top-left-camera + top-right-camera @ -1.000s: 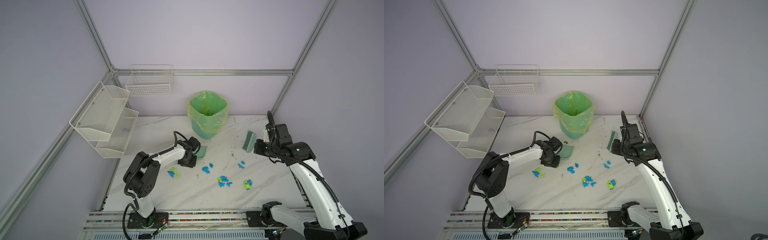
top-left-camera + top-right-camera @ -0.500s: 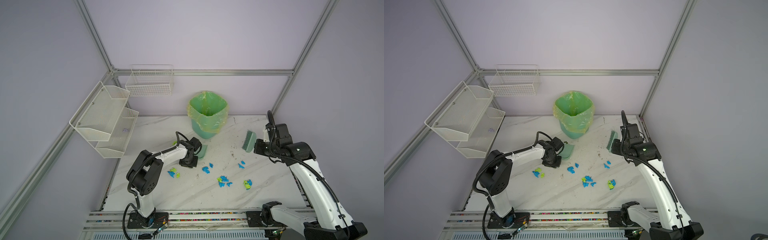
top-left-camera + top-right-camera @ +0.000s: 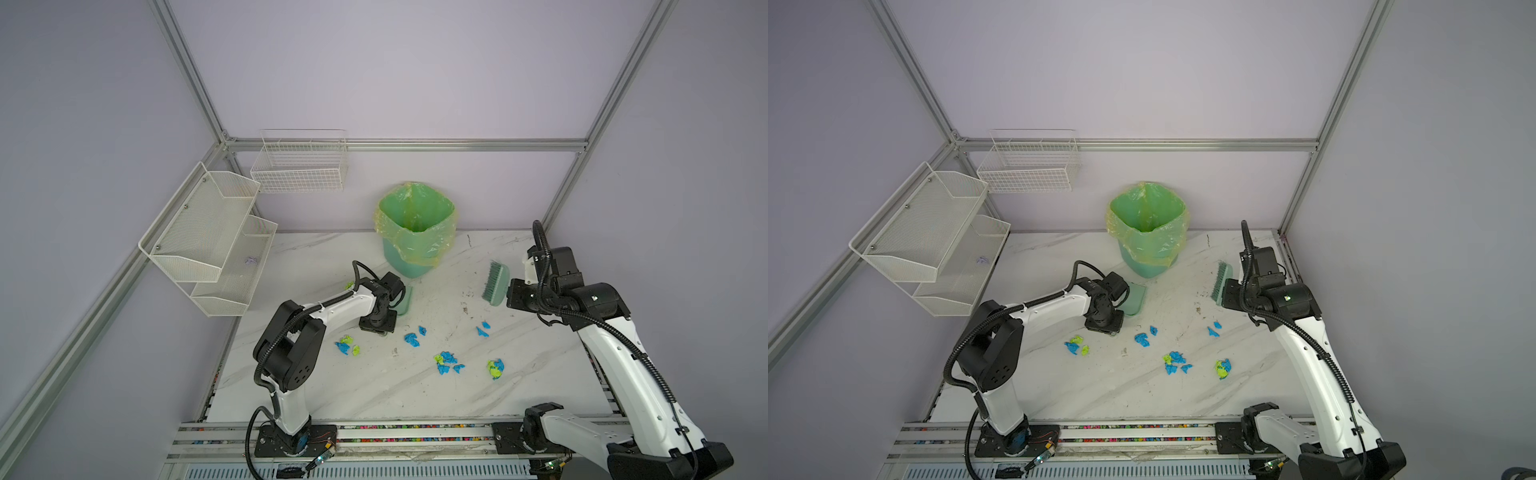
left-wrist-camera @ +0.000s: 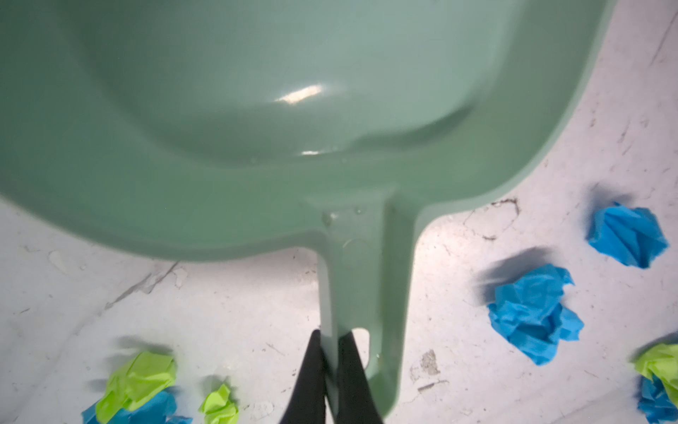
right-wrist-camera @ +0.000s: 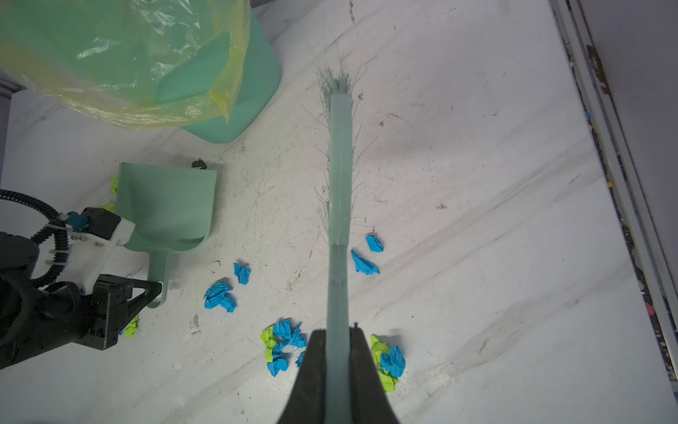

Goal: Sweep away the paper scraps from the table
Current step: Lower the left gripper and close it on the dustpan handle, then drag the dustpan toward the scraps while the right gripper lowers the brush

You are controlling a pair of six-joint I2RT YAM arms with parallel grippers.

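Several blue and yellow-green paper scraps (image 3: 446, 362) (image 3: 1174, 361) (image 5: 282, 341) lie scattered on the white marbled table (image 3: 316, 386), more beside the dustpan (image 4: 532, 315). The pale green dustpan (image 3: 405, 300) (image 3: 1136, 298) (image 5: 167, 205) rests on the table in front of the bin. My left gripper (image 4: 331, 352) (image 3: 377, 323) is shut on the edge of its handle. My right gripper (image 5: 337, 341) (image 3: 513, 295) is shut on the handle of a green brush (image 3: 495, 282) (image 5: 340, 165), held above the table right of the scraps, bristles turned left.
A green bin (image 3: 415, 228) lined with a yellowish bag stands at the back centre. White wire racks (image 3: 208, 237) and a wire basket (image 3: 299, 166) hang on the left and back walls. Aluminium rails (image 3: 415, 432) edge the front. One yellow-green scrap (image 3: 348, 285) lies behind the left arm.
My left gripper has closed onto the dustpan handle, and its arm shifted slightly. The right arm and brush have stayed where they were.
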